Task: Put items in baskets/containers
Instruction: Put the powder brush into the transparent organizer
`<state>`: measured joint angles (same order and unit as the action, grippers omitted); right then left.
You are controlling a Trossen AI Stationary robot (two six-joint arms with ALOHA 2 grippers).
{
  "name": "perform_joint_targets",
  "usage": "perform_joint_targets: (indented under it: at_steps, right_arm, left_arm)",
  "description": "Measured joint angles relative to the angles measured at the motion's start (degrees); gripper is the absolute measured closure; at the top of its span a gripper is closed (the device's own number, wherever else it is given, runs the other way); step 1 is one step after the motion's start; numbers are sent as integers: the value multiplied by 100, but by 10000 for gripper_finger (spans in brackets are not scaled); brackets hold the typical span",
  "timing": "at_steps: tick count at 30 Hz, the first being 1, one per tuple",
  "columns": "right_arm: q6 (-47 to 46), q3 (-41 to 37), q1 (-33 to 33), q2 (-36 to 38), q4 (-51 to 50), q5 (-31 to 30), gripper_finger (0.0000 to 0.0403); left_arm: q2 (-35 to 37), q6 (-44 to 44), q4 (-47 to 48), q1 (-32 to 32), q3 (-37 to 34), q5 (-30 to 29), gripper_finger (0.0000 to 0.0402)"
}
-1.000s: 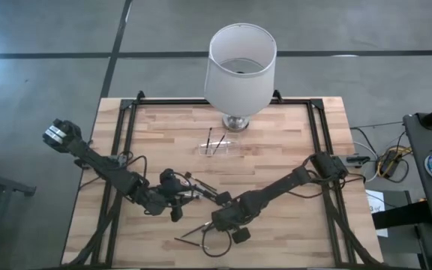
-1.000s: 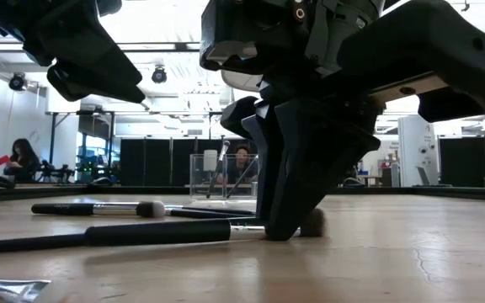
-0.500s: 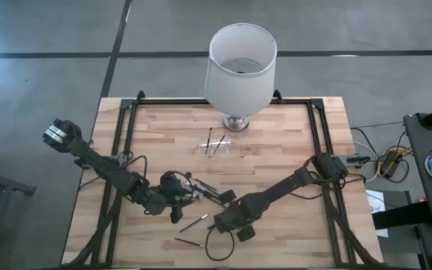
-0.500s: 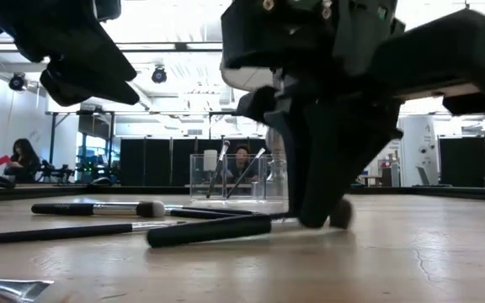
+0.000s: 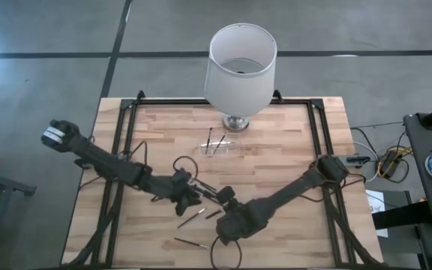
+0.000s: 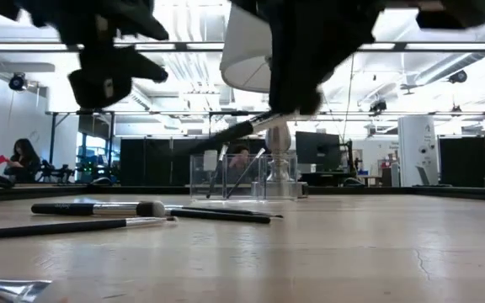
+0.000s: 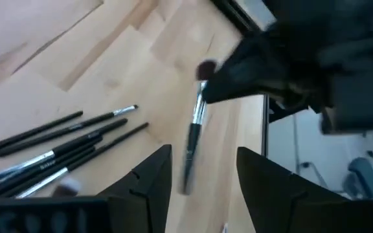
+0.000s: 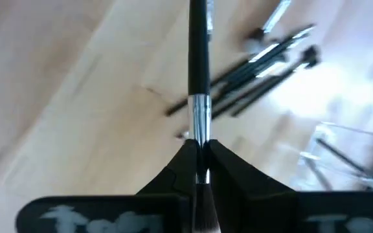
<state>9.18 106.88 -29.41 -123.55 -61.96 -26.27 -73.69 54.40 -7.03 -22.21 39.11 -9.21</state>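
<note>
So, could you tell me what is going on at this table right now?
The robot is sorting makeup brushes into a clear holder, which already has two in it and stands in front of a white lamp. The right gripper is shut on one brush, held by its metal collar and lifted clear of the table. The left gripper is open and empty, above the loose brushes that lie on the wooden table.

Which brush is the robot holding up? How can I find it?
Find the big white lampshade, then come toward the near table edge to the right gripper. Pinched in it is a thin dark brush with a silver band. It alone is lifted off the wood; the other loose brushes lie flat.
</note>
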Motion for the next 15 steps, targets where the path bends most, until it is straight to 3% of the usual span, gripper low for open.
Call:
perform_joint_targets:
  at_steps: [7,12,15]
  right_arm:
    - [405,632,-100,4,-495,-778,396]
    - [-127,741,-98,17,-496,-837,396]
    - [-950,550,-96,9,-558,-643,396]
  left_arm:
    - [-12,97,11,1081,-4,2028,236]
    - [-10,-392,13,1497,-4,2120,236]
    - [-9,-533,33,1549,-4,2010,236]
